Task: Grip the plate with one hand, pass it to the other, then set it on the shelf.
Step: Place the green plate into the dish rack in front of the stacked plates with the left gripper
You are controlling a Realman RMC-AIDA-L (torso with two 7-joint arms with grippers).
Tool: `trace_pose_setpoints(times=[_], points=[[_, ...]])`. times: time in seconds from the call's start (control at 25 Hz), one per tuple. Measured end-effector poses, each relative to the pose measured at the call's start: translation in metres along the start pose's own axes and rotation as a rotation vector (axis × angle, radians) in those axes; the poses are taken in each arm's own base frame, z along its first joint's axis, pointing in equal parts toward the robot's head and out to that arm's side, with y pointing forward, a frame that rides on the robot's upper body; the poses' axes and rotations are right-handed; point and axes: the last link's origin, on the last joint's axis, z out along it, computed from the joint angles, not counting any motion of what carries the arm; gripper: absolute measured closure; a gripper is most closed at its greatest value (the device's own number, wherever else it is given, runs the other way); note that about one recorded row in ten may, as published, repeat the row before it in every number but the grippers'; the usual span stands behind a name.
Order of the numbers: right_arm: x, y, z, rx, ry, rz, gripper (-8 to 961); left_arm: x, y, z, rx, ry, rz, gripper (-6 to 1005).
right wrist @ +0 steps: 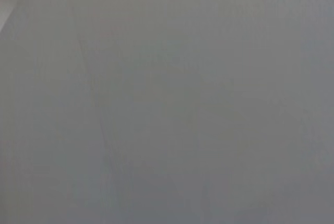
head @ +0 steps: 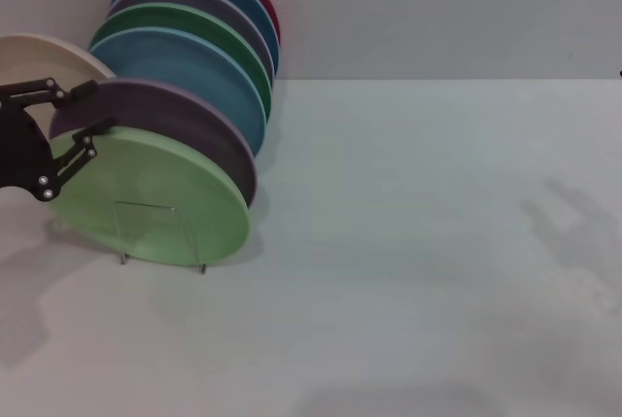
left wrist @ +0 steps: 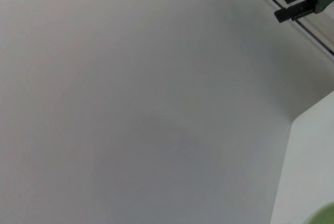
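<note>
The pale green plate point(head: 160, 198) stands on edge at the front of a row of plates, resting in the thin wire shelf point(head: 146, 205), whose squared loop shows in front of it. My left gripper point(head: 101, 107) is at the plate's upper left rim, jaws slightly open, one finger over the lilac plate point(head: 185, 121) behind and one against the green plate's edge. A sliver of the green plate shows in the left wrist view point(left wrist: 326, 216). My right gripper is out of view; its wrist view shows only a plain grey surface.
Behind the green plate stand the lilac plate, a blue plate point(head: 190, 67), a darker green plate point(head: 185, 23) and several more, with a cream plate point(head: 39, 57) at far left. The white table point(head: 418, 242) stretches to the right and front.
</note>
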Motion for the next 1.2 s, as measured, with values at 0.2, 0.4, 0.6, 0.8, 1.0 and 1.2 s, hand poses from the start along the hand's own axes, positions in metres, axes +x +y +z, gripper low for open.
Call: trace_pose_setpoints(times=[0.2, 0.4, 0.6, 0.8, 1.0, 1.2], points=[[0.001, -0.001, 0.001, 0.003, 0.006, -0.003, 338, 0.002, 0.004, -0.006, 0.054, 0.008, 0.027, 701], [0.002, -0.002, 0.001, 0.009, 0.01, -0.017, 338, 0.011, -0.021, -0.024, 0.323, 0.047, 0.073, 618], [0.002, -0.002, 0.0, 0.014, 0.011, -0.032, 337, 0.014, -0.031, -0.024, 0.441, 0.065, 0.079, 607], [0.003, -0.001, 0.009, 0.0, -0.005, -0.089, 336, 0.013, -0.038, -0.024, 0.585, 0.06, 0.061, 607], [0.007, -0.002, 0.022, -0.023, -0.004, -0.114, 335, -0.004, -0.04, -0.016, 0.738, -0.028, -0.06, 607], [0.013, -0.006, 0.019, 0.012, 0.011, -0.154, 334, -0.017, -0.03, -0.025, 0.895, -0.086, -0.21, 607]])
